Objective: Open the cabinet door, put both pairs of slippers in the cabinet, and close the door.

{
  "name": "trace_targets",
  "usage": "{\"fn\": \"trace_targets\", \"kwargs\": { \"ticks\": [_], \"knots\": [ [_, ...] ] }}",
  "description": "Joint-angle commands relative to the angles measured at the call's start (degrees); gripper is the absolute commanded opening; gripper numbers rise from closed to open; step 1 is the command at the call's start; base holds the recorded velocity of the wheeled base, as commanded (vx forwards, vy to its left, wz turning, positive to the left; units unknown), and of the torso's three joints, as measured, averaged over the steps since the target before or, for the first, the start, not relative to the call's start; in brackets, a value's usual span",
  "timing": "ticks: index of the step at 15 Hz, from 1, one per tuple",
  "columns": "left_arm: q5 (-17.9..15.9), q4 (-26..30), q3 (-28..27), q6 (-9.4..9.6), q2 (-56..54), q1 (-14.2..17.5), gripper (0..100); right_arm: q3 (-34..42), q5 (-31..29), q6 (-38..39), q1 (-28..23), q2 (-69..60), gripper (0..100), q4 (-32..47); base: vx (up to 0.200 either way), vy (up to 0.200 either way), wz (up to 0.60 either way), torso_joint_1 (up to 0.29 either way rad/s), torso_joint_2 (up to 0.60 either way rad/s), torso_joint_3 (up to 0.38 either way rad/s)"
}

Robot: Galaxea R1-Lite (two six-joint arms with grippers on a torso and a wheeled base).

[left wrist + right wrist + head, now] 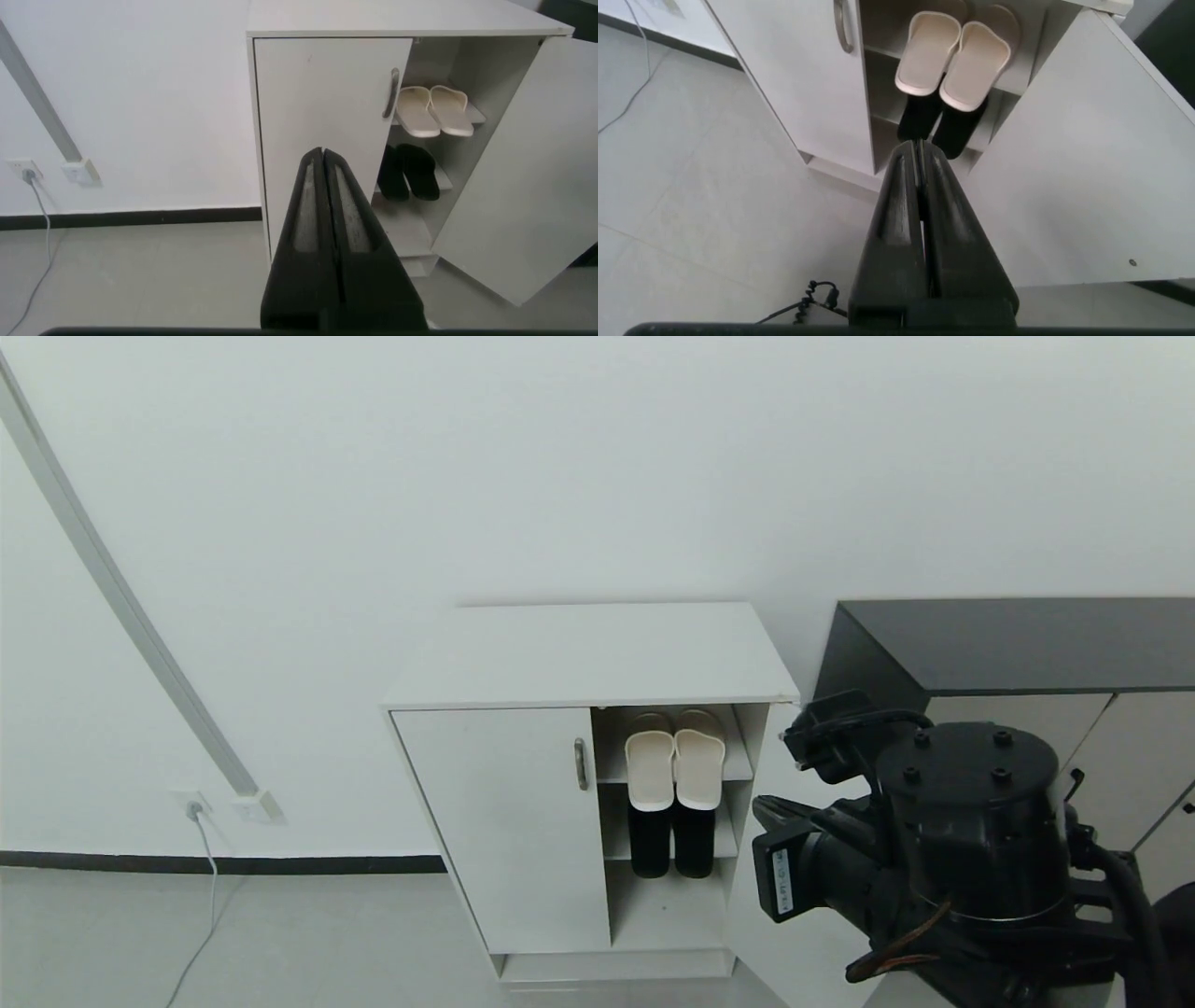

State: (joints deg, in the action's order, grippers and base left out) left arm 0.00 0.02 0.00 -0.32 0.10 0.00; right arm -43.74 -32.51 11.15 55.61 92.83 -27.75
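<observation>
The white cabinet (588,658) stands against the wall with its left door (504,821) closed and its right door (523,168) swung wide open. A white pair of slippers (674,770) lies on the upper shelf, toes sticking out over the edge. A black pair of slippers (669,840) sits on the shelf below. My left gripper (322,154) is shut and empty, hanging in front of the closed left door. My right gripper (918,145) is also shut and empty, just in front of the black slippers (938,126), with the open door (1083,159) beside it.
A grey cabinet with a black top (1018,644) stands close to the right of the white one. A wall socket with a hanging cable (193,807) and a slanted wall conduit (121,597) are at the left. Bare floor (233,933) lies in front.
</observation>
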Motion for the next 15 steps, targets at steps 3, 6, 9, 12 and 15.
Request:
{"fn": "trace_targets", "kwargs": {
  "ticks": [3,6,9,12,15],
  "knots": [
    [0.0,-0.02,0.0,-0.03,0.08,0.0,0,-0.03,-0.27,-0.78,-0.15,-0.37,0,-0.03,0.0,0.0,-0.2,0.002,0.0,0.001],
    [-0.09,-0.02,0.0,-0.03,0.08,0.0,0,-0.03,-0.27,-1.93,-1.03,-2.22,0,-0.03,0.0,0.0,-0.6,-0.002,-0.01,-0.001],
    [-0.09,-0.02,0.0,-0.03,-0.01,0.0,0,0.06,-0.27,-1.93,-1.65,-2.13,0,0.06,0.0,0.0,-0.6,0.015,0.01,-0.001],
    [-0.09,-0.02,0.0,-0.03,-0.01,0.0,0,-0.21,-0.27,-2.01,-3.67,-1.78,0,-0.03,0.0,0.0,-0.4,0.0,0.0,0.005],
    [-0.09,-0.02,0.0,-0.03,0.08,0.0,0,-0.21,-0.1,-1.93,-4.64,-1.34,0,-0.12,0.0,0.0,0.0,0.0,0.0,0.0]
  ]
}}
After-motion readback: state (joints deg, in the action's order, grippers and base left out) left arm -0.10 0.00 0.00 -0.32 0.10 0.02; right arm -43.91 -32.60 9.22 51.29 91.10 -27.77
